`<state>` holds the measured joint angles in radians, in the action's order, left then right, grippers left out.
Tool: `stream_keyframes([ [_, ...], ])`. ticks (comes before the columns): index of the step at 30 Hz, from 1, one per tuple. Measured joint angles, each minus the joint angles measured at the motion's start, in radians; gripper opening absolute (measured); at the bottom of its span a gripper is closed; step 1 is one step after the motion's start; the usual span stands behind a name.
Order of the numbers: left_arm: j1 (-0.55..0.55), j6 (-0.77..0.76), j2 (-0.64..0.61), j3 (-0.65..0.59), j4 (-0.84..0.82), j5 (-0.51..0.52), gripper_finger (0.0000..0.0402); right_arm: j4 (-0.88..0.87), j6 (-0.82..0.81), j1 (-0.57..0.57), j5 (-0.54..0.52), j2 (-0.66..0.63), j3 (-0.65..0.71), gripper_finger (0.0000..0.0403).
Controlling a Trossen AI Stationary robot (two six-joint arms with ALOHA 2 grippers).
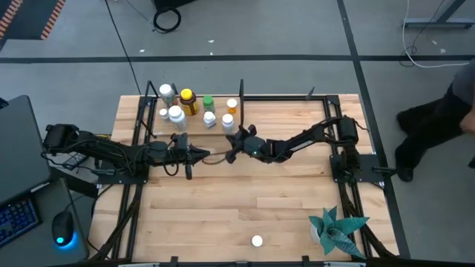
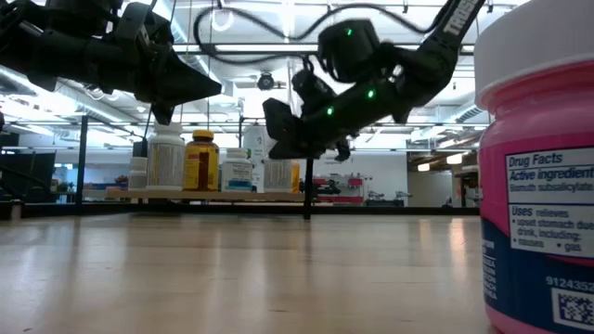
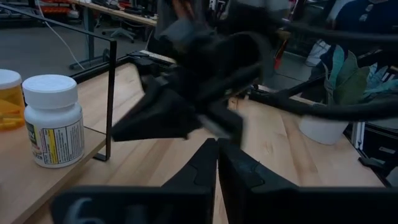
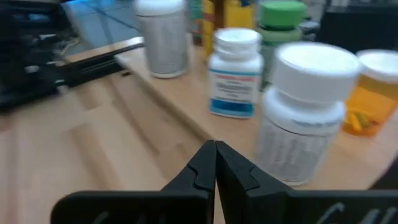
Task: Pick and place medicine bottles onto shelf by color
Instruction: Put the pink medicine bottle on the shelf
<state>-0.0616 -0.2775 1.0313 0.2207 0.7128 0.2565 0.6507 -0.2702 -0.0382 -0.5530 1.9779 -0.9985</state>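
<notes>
The low light-wood shelf (image 1: 194, 127) runs lengthwise along the table's far edge; small white-capped medicine bottles (image 1: 176, 114) stand upright on it. Just before it, the left gripper (image 1: 202, 154) and right gripper (image 1: 231, 138) hover pinched closed, empty.

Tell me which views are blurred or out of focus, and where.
Low view: the pink bottle looms sharp at the lens, shelf bottles no sharper. Left wrist view: the right gripper is smeared. Right wrist view: the white-capped bottle and its neighbours are blurred. High view: evenly sharp.
</notes>
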Motion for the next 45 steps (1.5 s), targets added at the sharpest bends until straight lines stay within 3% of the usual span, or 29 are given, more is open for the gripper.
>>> stream_keyframes([
  [7, 0.0, 0.0, 0.0, 0.0, 0.0, 0.0, 0.0029, -0.178, -0.016, 0.088, 0.048, -0.138, 0.0, 0.001],
  [15, 0.0, -0.001, 0.0, 0.0, 0.003, 0.0, 0.0019, -0.532, -0.145, 0.205, 0.455, -0.35, 0.0, 0.0021],
  [21, 0.002, 0.008, 0.0, 0.0, 0.068, 0.0, 0.0026, -0.808, -0.118, 0.329, 0.476, -0.392, -0.118, 0.0015],
  [27, 0.003, 0.011, 0.0, 0.001, 0.141, 0.001, 0.0027, -1.034, -0.081, 0.405, 0.478, -0.314, -0.33, 0.0013],
  [34, 0.003, 0.009, 0.0, 0.002, 0.151, 0.0, 0.0028, -1.269, -0.07, 0.473, 0.567, -0.13, -0.574, 0.0013],
  [38, -0.011, -0.021, 0.0, 0.002, 0.138, 0.001, 0.004, -1.337, -0.086, 0.522, 0.568, -0.033, -0.692, 0.0019],
  [45, -0.082, -0.052, 0.001, 0.002, 0.064, 0.001, 0.0059, -1.394, -0.152, 0.598, 0.561, 0.088, -0.839, 0.0063],
])
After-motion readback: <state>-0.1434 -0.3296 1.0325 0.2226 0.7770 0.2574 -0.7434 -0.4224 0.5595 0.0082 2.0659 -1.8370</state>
